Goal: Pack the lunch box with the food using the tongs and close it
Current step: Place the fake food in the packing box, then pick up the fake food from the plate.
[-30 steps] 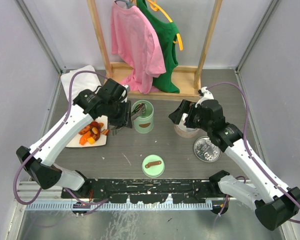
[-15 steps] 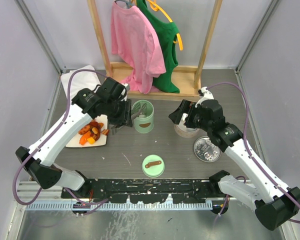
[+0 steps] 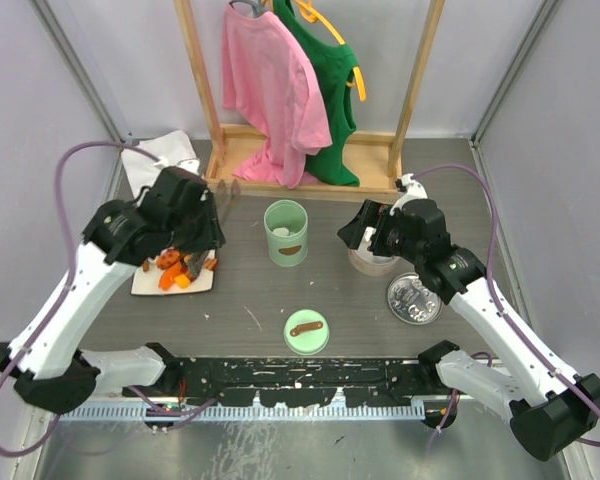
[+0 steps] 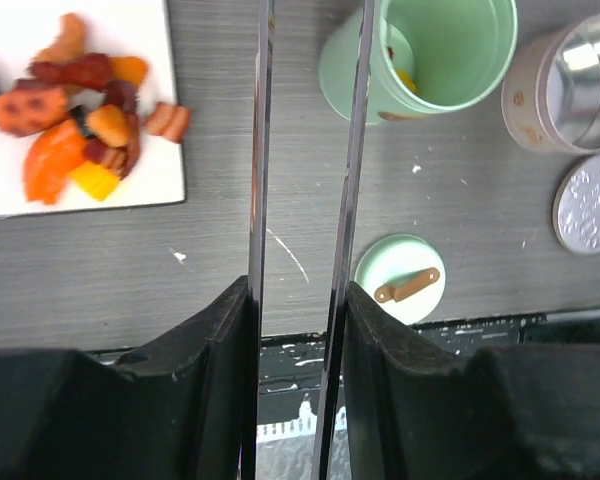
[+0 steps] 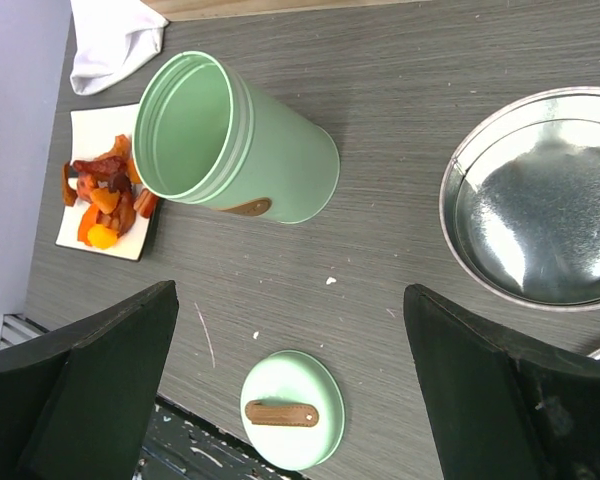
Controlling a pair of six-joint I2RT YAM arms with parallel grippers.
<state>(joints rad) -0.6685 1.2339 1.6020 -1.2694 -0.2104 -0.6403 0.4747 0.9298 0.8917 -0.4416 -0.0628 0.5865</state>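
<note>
Top external view: left hand point(image 4: 300, 295), gripping the tongs point(image 4: 263, 150), has swung back from the mid-table lunch box point(image 3: 286, 245) to the food point(image 3: 180, 268) near the table's left edge, likely for another pick-up; right hand point(image 5: 290, 300) gapes wide.

Table point(image 4: 130, 270): matt dark grey wood-grain, white scuffs. Tongs point(image 4: 352, 180): thin polished metal, mirror-glossy. Fingers on left gripper point(image 4: 297, 288) and right gripper point(image 5: 290, 295): matt black plastic. Lunch box point(image 5: 280, 160) and lid point(image 5: 292, 410): smooth mint green, satin sheen; brown leather-looking tab and strap. Tub point(image 5: 540, 200): bare shiny metal inside, streaky reflections, matt beige outside. Round cover point(image 4: 590, 205): silvery metal, textured face. Plate point(image 4: 80, 195): smooth white. Food point(image 4: 80, 110): glossy, wet-looking. Rag point(image 5: 115, 40): white cloth, creased. Pink shirt point(image 3: 270, 90), green shirt point(image 3: 325, 110): soft matt cloth. Rack point(image 3: 198, 70): bare light wood.
</note>
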